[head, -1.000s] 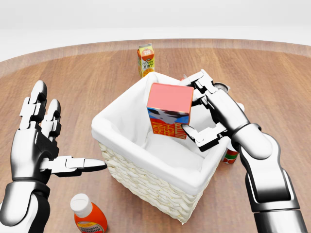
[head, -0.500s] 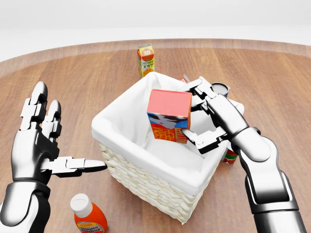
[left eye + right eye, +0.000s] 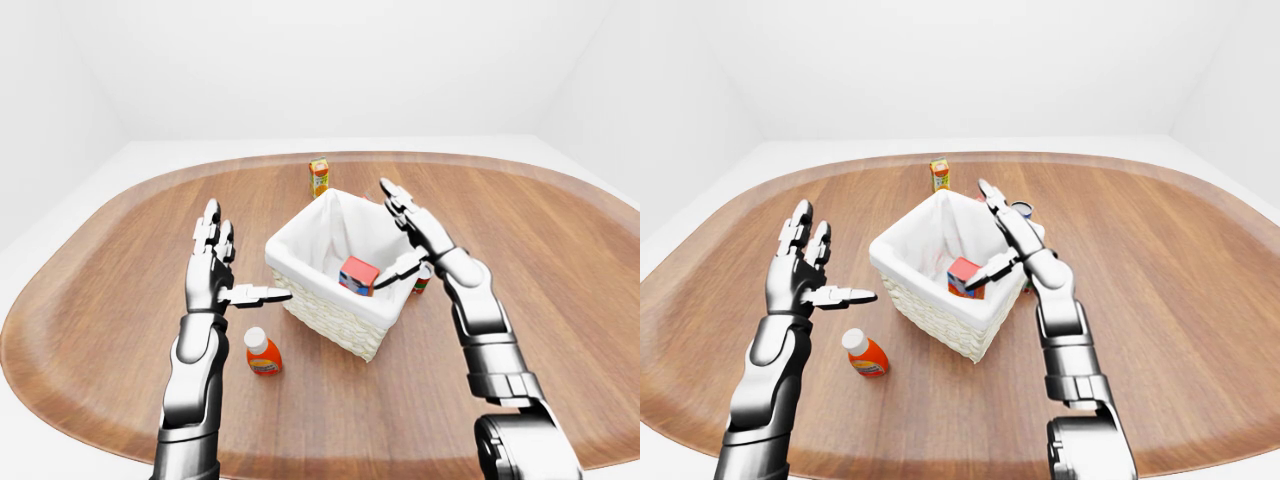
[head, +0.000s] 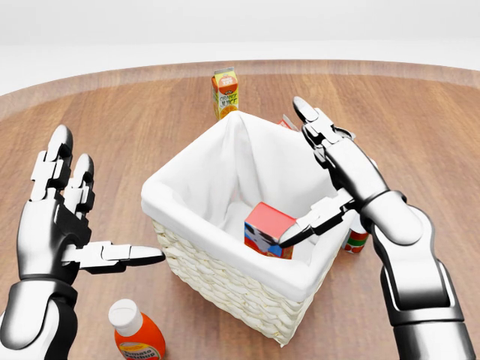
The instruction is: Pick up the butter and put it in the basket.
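Butter lies tilted inside the basket near mid-bench, right hand above with fingers spread, left hand spread too. Box looks light, stiff; grip flat sides.

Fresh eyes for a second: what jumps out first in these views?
The white-lined wicker basket at the head view's centre, with a red butter carton lying tilted inside it. The right hand stands open over the basket's right rim, the left hand open at far left. An orange bottle with a white cap stands at bottom left.
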You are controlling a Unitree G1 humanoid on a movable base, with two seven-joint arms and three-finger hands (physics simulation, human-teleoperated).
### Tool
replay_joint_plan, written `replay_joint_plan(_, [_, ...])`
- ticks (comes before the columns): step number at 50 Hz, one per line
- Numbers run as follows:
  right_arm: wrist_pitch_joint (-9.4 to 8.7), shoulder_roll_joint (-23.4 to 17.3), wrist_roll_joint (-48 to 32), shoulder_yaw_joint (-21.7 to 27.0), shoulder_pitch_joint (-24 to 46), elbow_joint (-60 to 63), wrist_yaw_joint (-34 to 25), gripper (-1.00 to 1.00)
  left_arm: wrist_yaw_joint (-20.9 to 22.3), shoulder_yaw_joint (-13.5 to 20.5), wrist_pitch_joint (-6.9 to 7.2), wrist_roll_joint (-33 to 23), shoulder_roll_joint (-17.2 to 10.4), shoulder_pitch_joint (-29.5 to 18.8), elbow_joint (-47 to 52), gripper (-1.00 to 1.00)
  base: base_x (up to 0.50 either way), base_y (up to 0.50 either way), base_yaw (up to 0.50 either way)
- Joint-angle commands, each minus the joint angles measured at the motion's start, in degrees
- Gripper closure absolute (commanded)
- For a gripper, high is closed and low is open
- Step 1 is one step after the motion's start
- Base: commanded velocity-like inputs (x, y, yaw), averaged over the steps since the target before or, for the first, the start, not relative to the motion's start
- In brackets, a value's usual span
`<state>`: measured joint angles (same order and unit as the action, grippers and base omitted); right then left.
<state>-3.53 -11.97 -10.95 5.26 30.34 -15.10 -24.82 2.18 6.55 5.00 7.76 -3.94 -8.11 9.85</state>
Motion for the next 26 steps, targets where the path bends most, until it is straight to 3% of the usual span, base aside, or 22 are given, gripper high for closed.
replay_joint_plan(1, [-0.52,-0.2,0.5,0.3,0.6,0.9,0.1,-1.00,0.0,0.1,0.00,0.1,-0.1,-0.2,0.0,-1.00,0.00,0.00,0.00])
replay_joint_plan(8, [-1.47,0.4,1.5,0.8,-1.7,6.9,0.5,-1.00,0.1,0.1,0.00,0.1,-0.2,-0.4,0.2,-1.00,0.00,0.00,0.00])
replay_joint_plan(17, [-1.47,3.2,6.2,1.4,-9.8,15.1,7.7,-1.00,-0.1,0.1,0.00,0.1,-0.1,-0.4,0.7,-1.00,0.00,0.00,0.00])
replay_joint_plan(19, [-0.81,4.2,7.7,1.6,-11.6,15.8,9.4,-1.00,-0.1,0.1,0.00,0.2,-0.1,-0.3,0.8,-1.00,0.00,0.00,0.00])
replay_joint_plan(21, [0.96,5.0,8.8,1.6,-13.5,16.5,11.9,-1.00,-0.1,0.0,0.00,0.0,0.0,-0.2,0.8,-1.00,0.00,0.00,0.00])
replay_joint_plan(25, [1.93,5.9,10.7,1.2,-15.7,17.9,14.0,-1.00,-0.1,-0.1,0.00,0.0,0.1,-0.1,0.9,-1.00,0.00,0.00,0.00])
replay_joint_plan(26, [3.37,6.4,10.9,1.0,-16.6,18.2,14.9,-1.00,-0.1,-0.1,0.00,-0.1,0.1,-0.1,1.0,-1.00,0.00,0.00,0.00])
